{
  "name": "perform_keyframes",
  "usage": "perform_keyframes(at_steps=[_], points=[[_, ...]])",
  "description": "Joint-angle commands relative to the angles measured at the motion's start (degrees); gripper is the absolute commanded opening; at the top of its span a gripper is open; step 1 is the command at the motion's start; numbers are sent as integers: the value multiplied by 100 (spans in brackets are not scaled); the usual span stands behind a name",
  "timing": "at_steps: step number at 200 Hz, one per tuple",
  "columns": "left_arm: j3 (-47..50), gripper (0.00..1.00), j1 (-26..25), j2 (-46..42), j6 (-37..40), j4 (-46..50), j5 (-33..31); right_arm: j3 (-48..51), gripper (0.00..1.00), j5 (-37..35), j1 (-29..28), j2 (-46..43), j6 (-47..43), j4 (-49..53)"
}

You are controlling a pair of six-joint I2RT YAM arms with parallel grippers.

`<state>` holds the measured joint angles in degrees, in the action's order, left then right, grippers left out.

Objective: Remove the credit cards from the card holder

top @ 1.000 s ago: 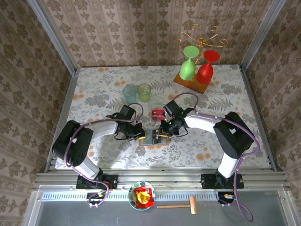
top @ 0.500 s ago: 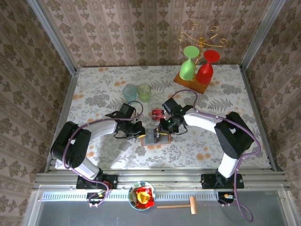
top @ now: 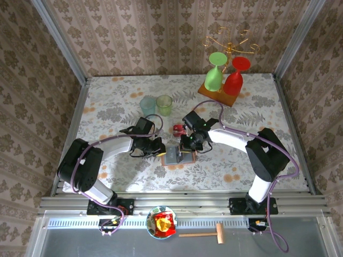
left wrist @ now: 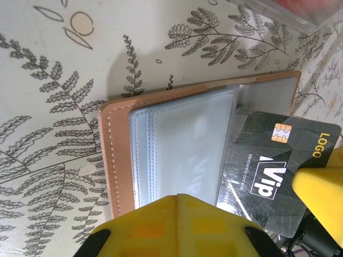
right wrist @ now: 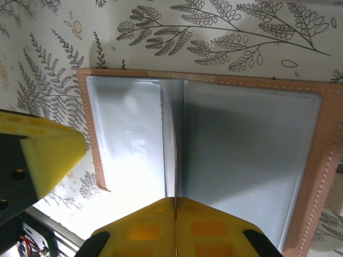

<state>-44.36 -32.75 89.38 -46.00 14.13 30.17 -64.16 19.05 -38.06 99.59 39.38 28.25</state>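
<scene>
**While left hand pins holder, right hand has black card half out**

Nearest the arms' bases, a bowl with a snack packet and a wooden mallet lie on the front ledge, well apart from the work. Further in, at mid-desk, the holder lies open and flat between the two hands, the left hand on its left and the right hand on its right.

The left hand's pads are together over the holder's left edge. Whether they pinch a pocket leaf or only press on it cannot be told. The right hand is also closed, apparently clamped on the black card's outer end, with a thin edge running straight into the seam between its pads.

The card juts from a clear pocket toward the right hand and away from the left, so the pull should run along that line. Its lettering runs crosswise to that line, which suggests the long axis lies across the pull. The right hand is the nearer to the card.

Compared with a second earlier, the right hand has edged slightly toward the far left. The holder has shifted a touch to the right.

Just beyond the holder lies a clear box with something red in it. Farther back are two cups, then two goblets.
</scene>
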Motion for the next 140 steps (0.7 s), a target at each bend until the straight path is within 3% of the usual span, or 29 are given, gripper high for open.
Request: perform_keyframes(at_steps=[1,117,140], points=[[-44,7,67,-119,130,5,55,-240,7,-344,-82,-33,3,470],[186,8,232,-207,100,-232,154,-1042,7,-971,-457,575,-393,1188],[248,7,259,-220,79,-335,182,-1146,12,-1138,-548,614,-389,1274]])
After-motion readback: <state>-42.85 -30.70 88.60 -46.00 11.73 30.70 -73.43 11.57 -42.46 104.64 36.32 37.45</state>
